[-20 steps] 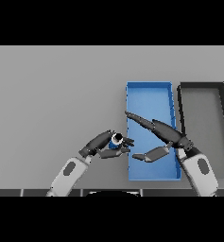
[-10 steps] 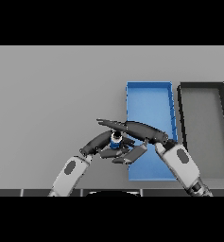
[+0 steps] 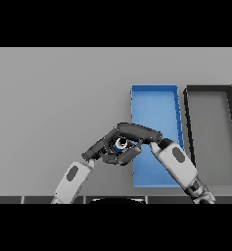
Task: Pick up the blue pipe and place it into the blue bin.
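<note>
- A black bin (image 3: pixel 209 137) is lying near the right edge of the grey table (image 3: pixel 58 98).
- It is standing lengthwise, its grey inside showing.

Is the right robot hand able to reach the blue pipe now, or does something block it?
Probably yes. The right robot hand is already at the blue pipe, fingers over it, and nothing stands between them. The left robot hand is at the pipe too, just left of the blue bin.
</note>
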`<state>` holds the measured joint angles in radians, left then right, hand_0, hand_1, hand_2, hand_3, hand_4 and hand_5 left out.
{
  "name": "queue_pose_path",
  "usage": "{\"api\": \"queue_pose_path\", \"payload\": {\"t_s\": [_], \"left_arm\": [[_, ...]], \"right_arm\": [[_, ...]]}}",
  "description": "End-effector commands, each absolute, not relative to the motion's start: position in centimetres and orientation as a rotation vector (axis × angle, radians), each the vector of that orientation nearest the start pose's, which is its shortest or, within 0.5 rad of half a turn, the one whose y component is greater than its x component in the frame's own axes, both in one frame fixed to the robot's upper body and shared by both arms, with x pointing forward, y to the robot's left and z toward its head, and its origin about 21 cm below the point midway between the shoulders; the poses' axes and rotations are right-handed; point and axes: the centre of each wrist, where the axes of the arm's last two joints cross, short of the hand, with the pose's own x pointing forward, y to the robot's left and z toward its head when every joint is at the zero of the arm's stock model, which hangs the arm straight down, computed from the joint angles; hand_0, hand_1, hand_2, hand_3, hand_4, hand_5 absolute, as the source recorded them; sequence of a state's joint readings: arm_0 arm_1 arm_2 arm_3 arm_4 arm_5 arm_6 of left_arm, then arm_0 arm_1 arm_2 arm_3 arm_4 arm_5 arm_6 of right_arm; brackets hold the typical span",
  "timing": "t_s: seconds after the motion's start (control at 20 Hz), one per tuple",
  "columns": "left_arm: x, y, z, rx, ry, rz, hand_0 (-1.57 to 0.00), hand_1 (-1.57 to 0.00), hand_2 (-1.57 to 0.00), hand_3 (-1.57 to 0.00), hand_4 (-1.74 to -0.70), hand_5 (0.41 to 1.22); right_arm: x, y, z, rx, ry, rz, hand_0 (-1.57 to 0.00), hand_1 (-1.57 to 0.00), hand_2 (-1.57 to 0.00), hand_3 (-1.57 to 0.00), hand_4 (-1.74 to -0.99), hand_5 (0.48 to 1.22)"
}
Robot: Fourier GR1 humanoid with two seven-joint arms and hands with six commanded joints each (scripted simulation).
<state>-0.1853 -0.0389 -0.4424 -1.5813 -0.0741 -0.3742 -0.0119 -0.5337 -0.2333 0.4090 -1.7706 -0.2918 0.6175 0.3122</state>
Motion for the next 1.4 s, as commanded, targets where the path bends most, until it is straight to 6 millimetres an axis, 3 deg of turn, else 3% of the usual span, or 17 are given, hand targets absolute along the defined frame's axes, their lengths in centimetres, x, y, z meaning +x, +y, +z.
{"api": "queue_pose_path", "payload": {"t_s": [0.0,0.1,0.25,0.4,0.6,0.65,0.7,0.8,0.9,1.1,1.35], "left_arm": [[25.5,9.4,4.1,-0.636,-1.657,-0.788,-1.57,-1.57,-1.55,-1.27,-1.68,1.221],[25.5,9.3,4.4,-0.629,-1.668,-0.798,-1.57,-1.57,-1.56,-1.33,-1.7,1.221],[25.7,9.1,4.4,-0.638,-1.678,-0.798,-1.57,-1.57,-1.54,-1.41,-1.72,1.221],[25.7,9.1,4.5,-0.631,-1.696,-0.802,-1.57,-1.57,-1.55,-1.43,-1.73,1.221],[25.8,9.5,4.4,-0.629,-1.704,-0.789,-1.57,-1.57,-1.56,-1.43,-1.73,1.221],[25.6,9.6,4.7,-0.625,-1.709,-0.795,-1.57,-1.57,-1.57,-1.26,-1.73,1.221],[25.6,9.6,4.6,-0.609,-1.721,-0.798,-1.45,-1.37,-1.34,-1.05,-1.63,1.221],[25.6,9.4,4.4,-0.58,-1.689,-0.86,-0.94,-0.88,-0.85,-0.67,-1.41,1.221],[25.8,9.8,4.5,-0.6,-1.686,-0.893,-0.6,-0.56,-0.55,-0.43,-1.25,1.221],[26.1,10.2,4.2,-0.573,-1.611,-0.928,-0.25,-0.23,-0.22,-0.18,-1.06,0.912],[26.2,10.3,4.0,-0.532,-1.552,-0.894,-0.08,-0.07,-0.07,-0.06,-0.97,0.642]], "right_arm": [[28.4,-11.7,16.4,0.737,-1.608,1.269,-1.19,-1.19,-1.2,-1.03,-1.513,0.671],[28.3,-11.5,16.2,0.772,-1.631,1.232,-1.32,-1.33,-1.33,-1.23,-1.481,0.869],[27.9,-11.6,16.2,0.764,-1.68,1.258,-1.44,-1.45,-1.45,-1.39,-1.477,1.041],[27.5,-11.6,16.1,0.788,-1.669,1.231,-1.51,-1.51,-1.51,-1.48,-1.488,1.129],[27.1,-11.1,15.7,0.826,-1.644,1.161,-1.54,-1.55,-1.55,-1.53,-1.494,1.183],[27.0,-11.3,15.7,0.839,-1.662,1.14,-1.55,-1.55,-1.55,-1.54,-1.495,1.191],[27.2,-11.2,15.9,0.83,-1.667,1.138,-1.55,-1.55,-1.55,-1.55,-1.496,1.197],[27.1,-11.2,15.6,0.802,-1.669,1.144,-1.56,-1.56,-1.56,-1.56,-1.497,1.206],[27.2,-11.5,16.0,0.795,-1.67,1.124,-1.56,-1.56,-1.56,-1.56,-1.498,1.211],[27.0,-11.2,16.2,0.798,-1.677,1.117,-1.57,-1.57,-1.57,-1.57,-1.499,1.217],[26.9,-11.0,16.5,0.794,-1.698,1.116,-1.57,-1.57,-1.57,-1.57,-1.499,1.22]]}}
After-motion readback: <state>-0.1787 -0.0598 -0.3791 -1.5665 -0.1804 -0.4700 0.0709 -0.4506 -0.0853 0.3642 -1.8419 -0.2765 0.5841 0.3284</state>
